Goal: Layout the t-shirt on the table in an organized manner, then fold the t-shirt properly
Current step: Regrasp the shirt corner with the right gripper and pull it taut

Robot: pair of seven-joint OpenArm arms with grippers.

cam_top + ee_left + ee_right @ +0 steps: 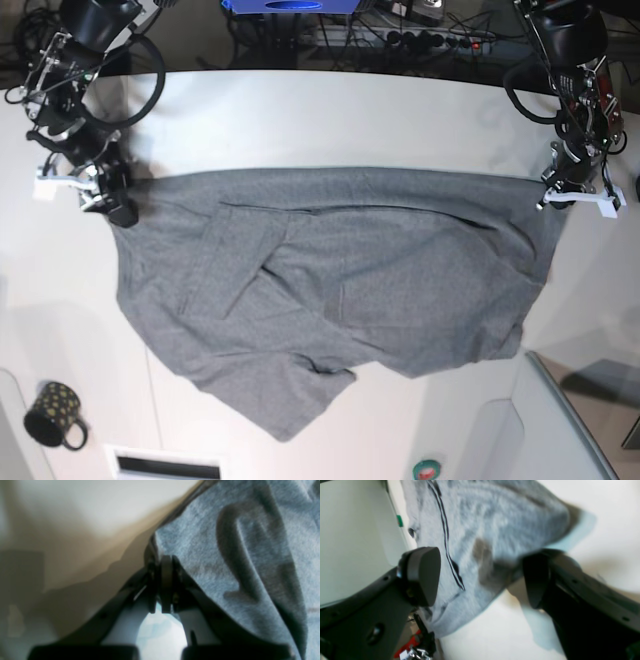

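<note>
I can read no text, brand, number or sign anywhere in my three views. The t-shirt (340,290) is plain grey, with no print or legible tag on the parts facing me. The mug (55,415) near the table's (330,120) front left corner carries only a pattern of pale dots, not letters. A small round green and red thing (427,467) at the front edge is too small for me to make out any marking. Both wrist views are too blurred to show writing on the arms' hardware.
</note>
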